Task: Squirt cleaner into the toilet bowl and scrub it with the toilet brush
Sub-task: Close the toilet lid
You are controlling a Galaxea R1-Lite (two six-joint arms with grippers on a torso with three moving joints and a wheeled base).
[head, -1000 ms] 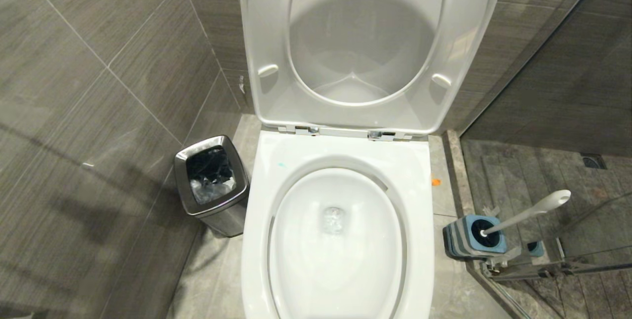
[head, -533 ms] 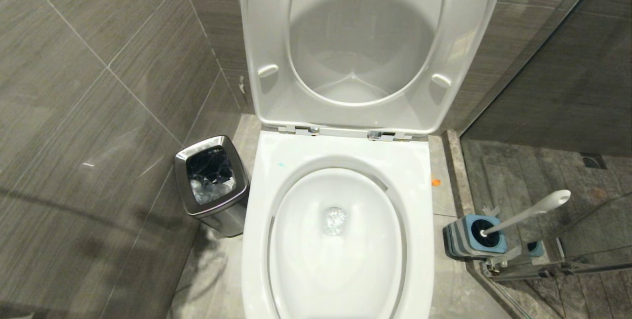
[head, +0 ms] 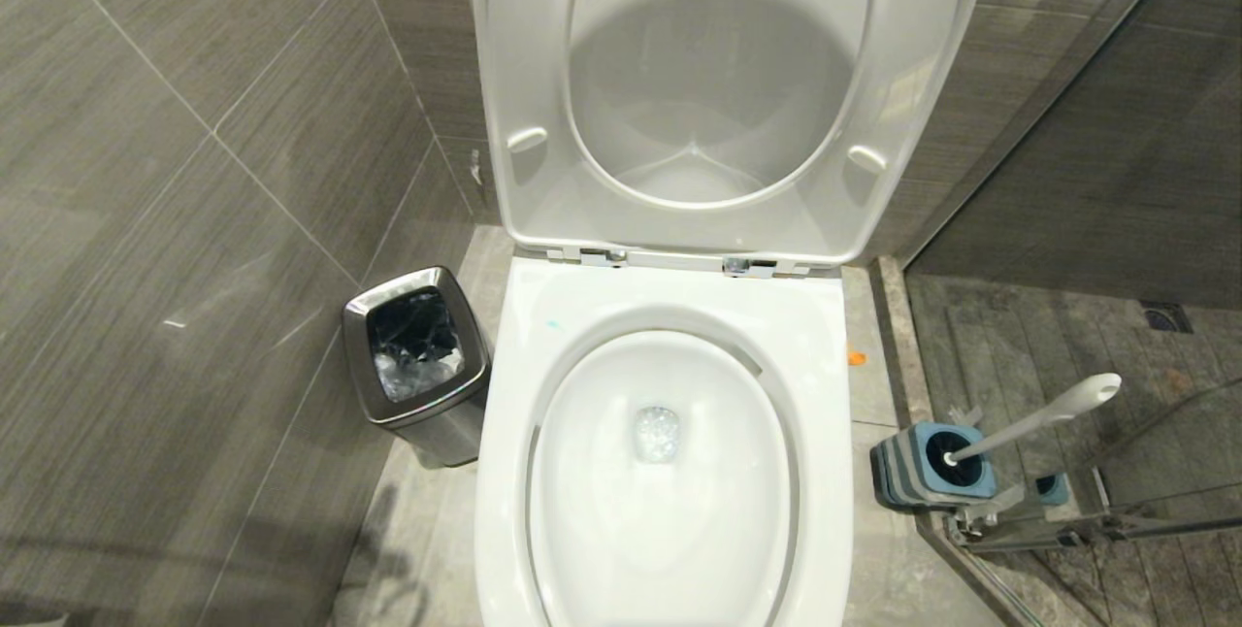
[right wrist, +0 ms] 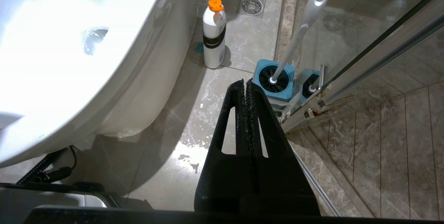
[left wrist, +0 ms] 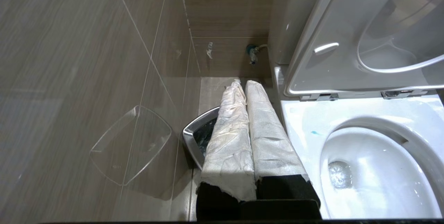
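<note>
1. While nothing in the head view has shifted over the last second, the dark shadow on the grey tiled wall [head: 194,219] has slid down toward the floor. I take it to be cast by my left arm, which is out of that view.
2. My left gripper [left wrist: 242,83], its fingers wrapped in white cloth, is pressed closed on nothing. It hangs on the near side of the small square steel bin [head: 354,355], just beside the left edge of the large glossy white ceramic toilet bowl [head: 514,384].
3. My right gripper [right wrist: 245,82], bare and black, is also closed and empty. It sits low on the right side of the bowl, pointing at the floor near the squat blue-and-grey square holder [head: 907,472].
4. The toilet brush [head: 1038,418], with its long slim white plastic handle, stands head-down in that holder, against the glass shower partition [head: 1116,219] and apart from the bowl's right edge. No tool is in hand, so I judge that neither squirting nor scrubbing is under way.
5. The turquoise cleaner [head: 553,324] shows only as a small teal spot near the rim's back left corner. The white hinged seat and lid [head: 543,74] stand raised.
6. A white bottle with an orange cap and a black band [right wrist: 214,36] stands on the floor beside the pedestal. It may be the cleaner bottle, but I cannot read any label on it.
7. I can read no brand or writing anywhere else.
</note>
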